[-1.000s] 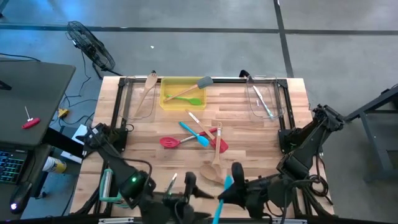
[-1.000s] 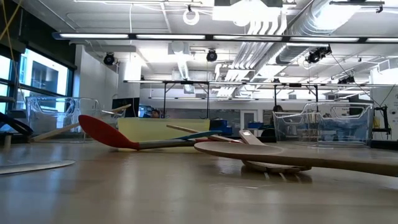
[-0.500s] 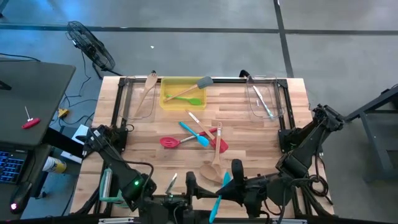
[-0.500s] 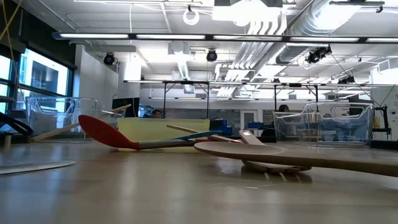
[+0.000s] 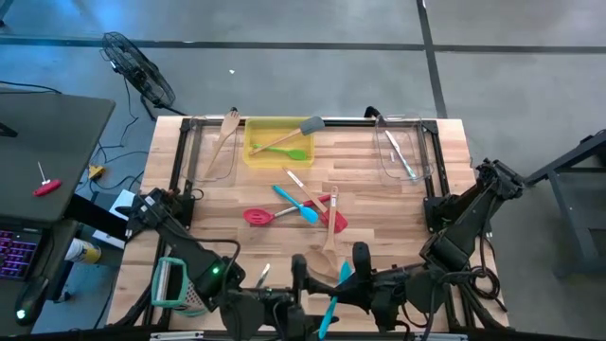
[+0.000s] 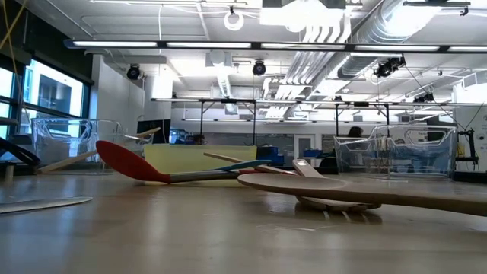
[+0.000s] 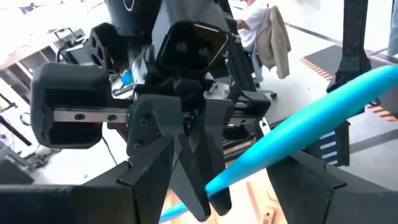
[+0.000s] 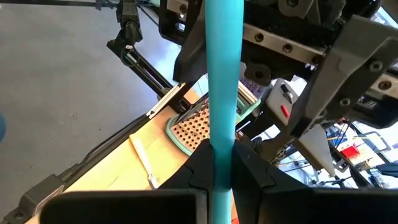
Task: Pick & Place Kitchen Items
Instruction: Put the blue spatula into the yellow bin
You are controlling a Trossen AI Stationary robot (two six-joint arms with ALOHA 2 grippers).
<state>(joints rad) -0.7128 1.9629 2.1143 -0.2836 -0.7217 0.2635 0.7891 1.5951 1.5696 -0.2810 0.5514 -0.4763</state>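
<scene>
- Note that the right claw [image 8: 214, 174] is clenched on the handle of the blue spatula [image 5: 331, 303], at the near edge of the bench [image 5: 379, 199], right of centre. The handle passes straight between the two fingers, so the tool is pinched across its slim shaft.
- Observe that the spatula is carried clear of the bench surface, angled toward the left arm. Judge this as a hand-over or reorientation posture, since the tool is presented to the other arm, not toward a container.
- Check the left claw [image 7: 242, 186]: it is released, fingers spread, directly facing the right claw, with the blue handle [image 7: 298, 134] crossing between them. It holds nothing yet.
- Locate the remaining items. The red spatula [image 5: 258, 216], a wooden spoon [image 5: 327, 248] and several other utensils lie in a loose pile mid-bench, far from both claws.
- Note the yellow tray [image 5: 275, 142] at the far edge, holding a green utensil [image 5: 289, 152]; clear bins stand to its left [image 5: 220, 152] and right [image 5: 402, 152], each with utensils inside. These read as sorting destinations.
- Note the perforated teal-rimmed utensil [image 8: 196, 127] lying at the near left, just beside the left arm.
</scene>
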